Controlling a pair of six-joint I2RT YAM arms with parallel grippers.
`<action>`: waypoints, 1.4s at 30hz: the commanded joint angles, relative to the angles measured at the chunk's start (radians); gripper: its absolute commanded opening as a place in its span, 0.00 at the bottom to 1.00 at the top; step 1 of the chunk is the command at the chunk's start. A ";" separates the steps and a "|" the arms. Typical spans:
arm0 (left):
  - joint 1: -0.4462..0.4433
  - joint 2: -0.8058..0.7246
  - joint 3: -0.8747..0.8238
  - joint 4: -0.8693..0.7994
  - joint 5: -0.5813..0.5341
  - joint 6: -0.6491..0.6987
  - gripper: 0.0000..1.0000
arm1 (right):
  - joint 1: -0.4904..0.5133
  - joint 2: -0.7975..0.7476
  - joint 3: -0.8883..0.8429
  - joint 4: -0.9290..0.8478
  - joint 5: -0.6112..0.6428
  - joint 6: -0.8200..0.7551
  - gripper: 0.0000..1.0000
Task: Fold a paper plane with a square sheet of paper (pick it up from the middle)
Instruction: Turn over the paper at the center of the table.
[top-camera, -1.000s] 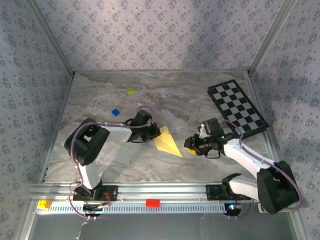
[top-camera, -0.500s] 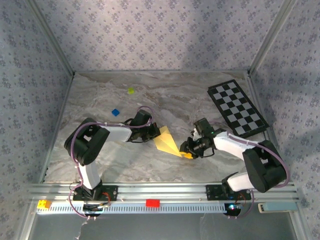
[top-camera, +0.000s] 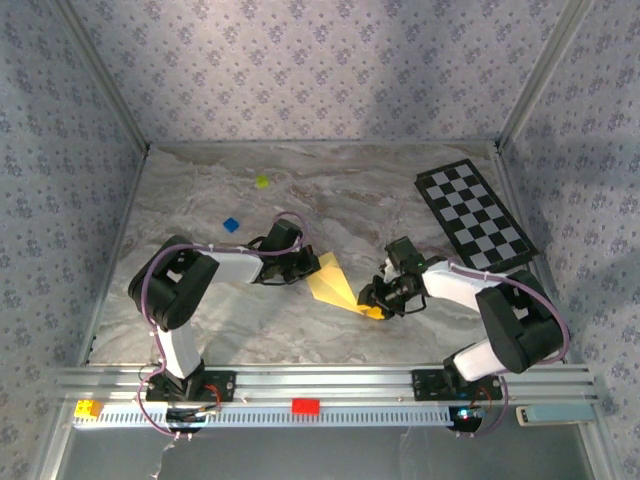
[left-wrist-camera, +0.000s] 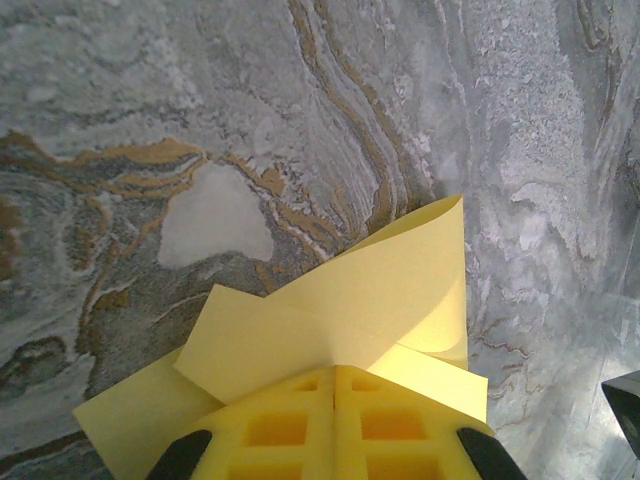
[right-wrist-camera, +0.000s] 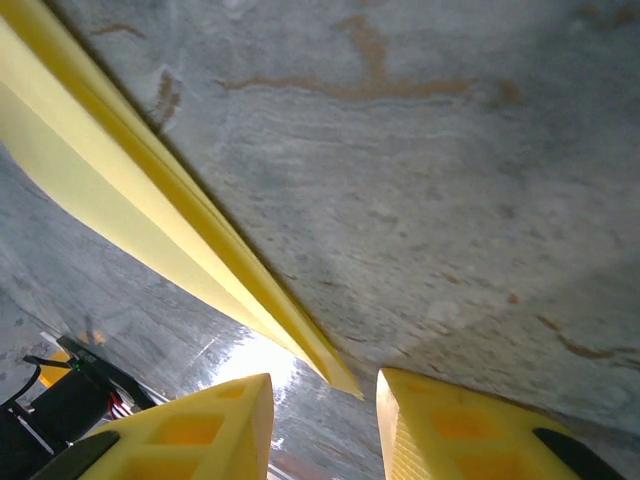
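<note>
On the near rail: a red block (top-camera: 305, 405) and an orange-yellow block (top-camera: 88, 408), well apart from the work.

Further in, over the marble table (top-camera: 250, 330): right gripper (right-wrist-camera: 320, 420) held low, jaws partly open and gripping nothing. Just ahead of the gap between its yellow fingers (right-wrist-camera: 450, 440), touching neither: the pointed nose of the paper plane (top-camera: 335, 283).

Next out, the plane itself, a slim yellow dart lying slantwise between the two arms, nose toward the right gripper, wide tail toward the left gripper (left-wrist-camera: 335, 385). Jaws there pressed fully together on the tail, with loose flaps fanning up and out past the fingertips.

Beyond, well apart from the paper: a small blue block (top-camera: 231, 225), a yellow-green block (top-camera: 262, 181), and the checkered board (top-camera: 475, 215) at the far right.

Risks, by judgement:
- Could crush or bend the nose if closed off the central crease, the tip being narrow and the paper thin.
- Could tear the paper or drag the folds open if pulled against the clamped tail.
- Could miss altogether, with the nose so close to the table and only just at the mouth of the jaws.
- Might spring open at the tail flaps once released, none of them looking firmly creased.
</note>
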 joint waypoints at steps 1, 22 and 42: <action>0.006 0.016 -0.028 -0.060 -0.016 -0.005 0.00 | 0.017 0.012 0.007 0.048 -0.026 -0.003 0.33; 0.010 0.029 -0.014 -0.097 -0.014 -0.030 0.00 | 0.027 -0.042 -0.058 0.012 0.015 0.014 0.36; 0.011 0.026 -0.019 -0.096 -0.014 -0.033 0.00 | 0.020 -0.059 -0.078 0.219 -0.030 0.100 0.38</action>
